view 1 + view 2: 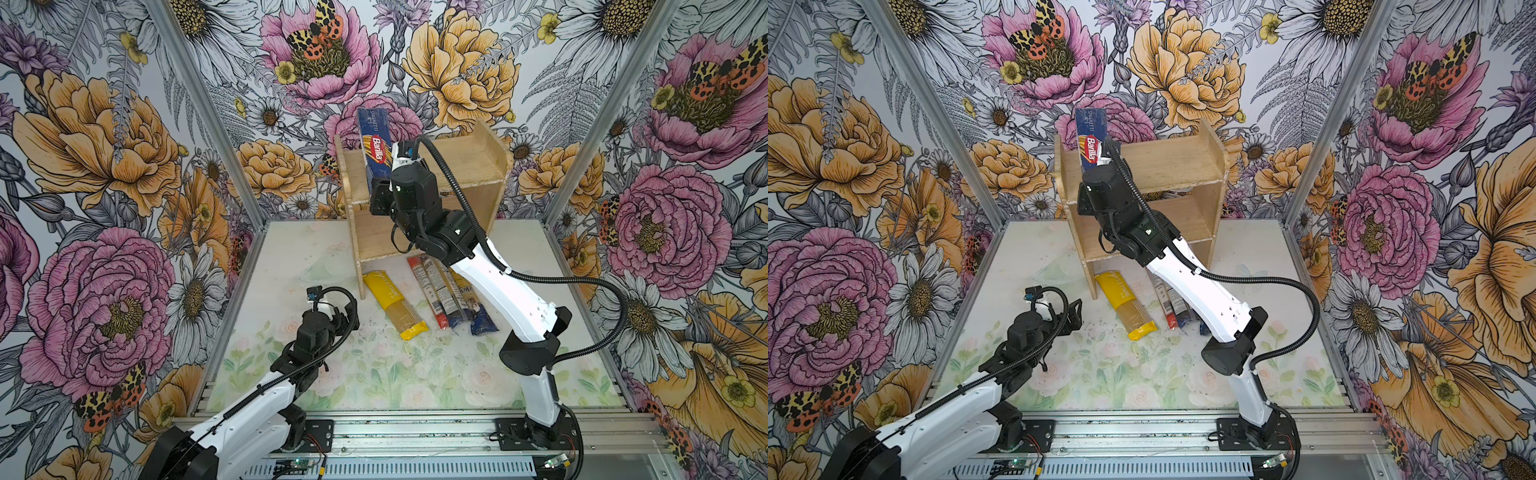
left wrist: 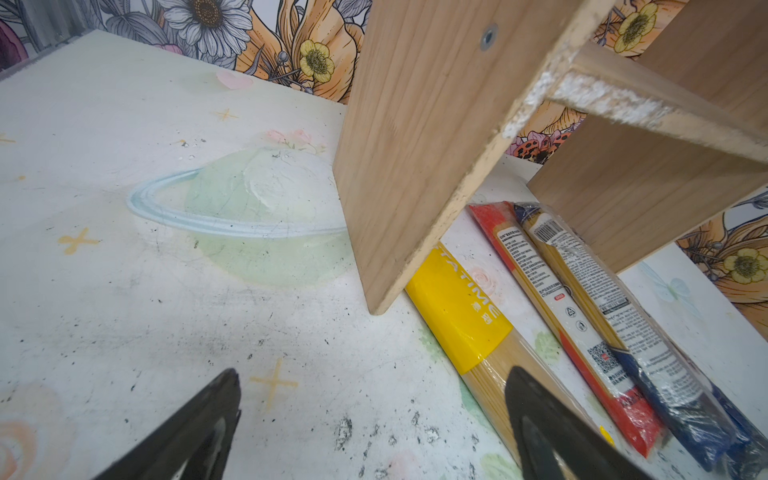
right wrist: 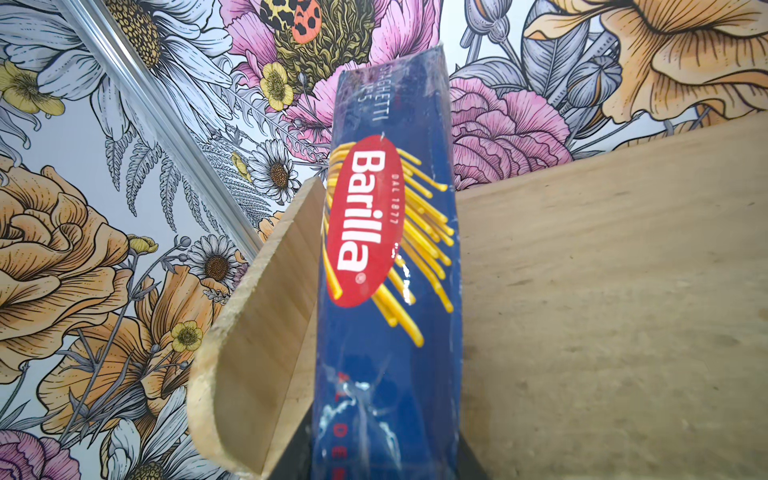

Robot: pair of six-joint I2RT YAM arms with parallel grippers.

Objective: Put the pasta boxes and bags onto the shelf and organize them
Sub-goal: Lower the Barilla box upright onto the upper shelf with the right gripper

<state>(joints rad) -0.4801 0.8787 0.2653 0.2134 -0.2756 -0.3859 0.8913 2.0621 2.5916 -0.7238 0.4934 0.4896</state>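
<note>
Almost upright, Barilla box (image 1: 376, 149) in right claw (image 1: 380, 194), beside shelf (image 1: 461, 164) side panel

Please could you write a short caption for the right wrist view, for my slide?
Right gripper holds the Barilla spaghetti pack on end beside the shelf's side panel.

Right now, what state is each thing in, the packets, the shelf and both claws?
Shelf: standing upright.
Barilla box: upright at its top tier, gripped low.
Right gripper: shut on Barilla box.
Left gripper: open, holding nothing.
Yellow-ended pack: flat on the table.
Red-ended pack: lying flat.
Blue-ended pack: lying flat.
Yellow-and-blue pack: lying flat, partly hidden.
</note>
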